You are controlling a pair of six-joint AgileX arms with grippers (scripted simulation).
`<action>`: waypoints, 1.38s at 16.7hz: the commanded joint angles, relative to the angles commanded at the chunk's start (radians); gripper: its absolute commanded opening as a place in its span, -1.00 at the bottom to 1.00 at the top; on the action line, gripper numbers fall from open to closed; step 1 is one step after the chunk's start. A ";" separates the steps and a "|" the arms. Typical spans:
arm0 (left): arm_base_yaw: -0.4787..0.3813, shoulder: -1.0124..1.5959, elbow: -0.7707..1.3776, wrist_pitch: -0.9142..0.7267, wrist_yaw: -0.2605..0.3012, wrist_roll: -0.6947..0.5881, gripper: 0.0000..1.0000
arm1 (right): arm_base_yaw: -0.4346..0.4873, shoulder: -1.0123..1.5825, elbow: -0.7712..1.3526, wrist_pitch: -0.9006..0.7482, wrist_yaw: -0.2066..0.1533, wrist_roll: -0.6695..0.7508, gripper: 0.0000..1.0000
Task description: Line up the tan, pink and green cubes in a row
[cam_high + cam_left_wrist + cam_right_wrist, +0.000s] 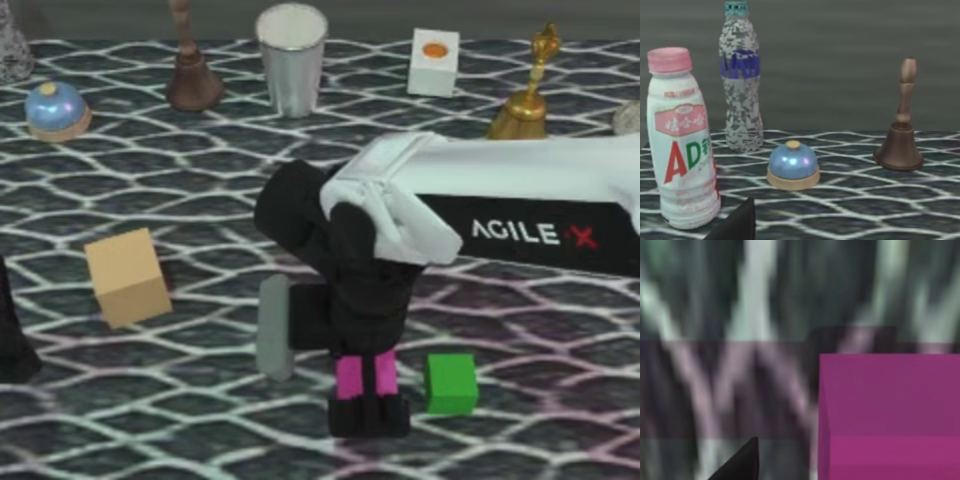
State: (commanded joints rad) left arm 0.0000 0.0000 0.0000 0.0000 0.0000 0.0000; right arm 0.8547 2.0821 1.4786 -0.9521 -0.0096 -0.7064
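- The table wore a dark cloth crossed by a pale net pattern, with bystanders ranged along its far edge: a blue desk bell, a brown handbell, a metal cup, a white block with an orange dot and a gold bell.
- The right gripper reached in from the right side and stood over the near middle, its fingers down either side of the pink cube; they looked open around it, with a gap between finger and cube.
- The green cube sat just beside the pink one on its right, a narrow gap between them (that pairing reads as the start of the row).
- The tan cube lay well apart on the left, turned askew, so it was not yet in line.
- The left gripper was parked at the left edge; I cannot tell how its jaws stood. Its wrist camera looked toward a pink-capped milk bottle and a patterned bottle.
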 joint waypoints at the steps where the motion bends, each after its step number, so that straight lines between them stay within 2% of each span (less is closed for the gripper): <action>1: 0.000 0.000 0.000 0.000 0.000 0.000 1.00 | 0.002 -0.009 0.021 -0.032 0.000 -0.002 1.00; 6: 0.000 0.000 0.000 0.000 0.000 0.000 1.00 | 0.006 -0.063 0.130 -0.197 -0.001 -0.005 1.00; 12: -0.002 0.009 0.009 -0.007 0.001 0.006 1.00 | -0.004 -0.075 0.128 -0.198 -0.002 -0.001 1.00; 17: -0.032 0.207 0.192 -0.140 0.004 0.125 1.00 | -0.109 -0.284 -0.029 -0.056 -0.022 0.070 1.00; 23: -0.090 0.758 0.594 -0.443 0.001 0.390 1.00 | -0.339 -0.829 -0.432 0.252 -0.050 0.244 1.00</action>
State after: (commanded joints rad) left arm -0.0896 0.7582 0.5935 -0.4432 0.0011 0.3899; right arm 0.5161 1.2533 1.0467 -0.7003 -0.0597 -0.4626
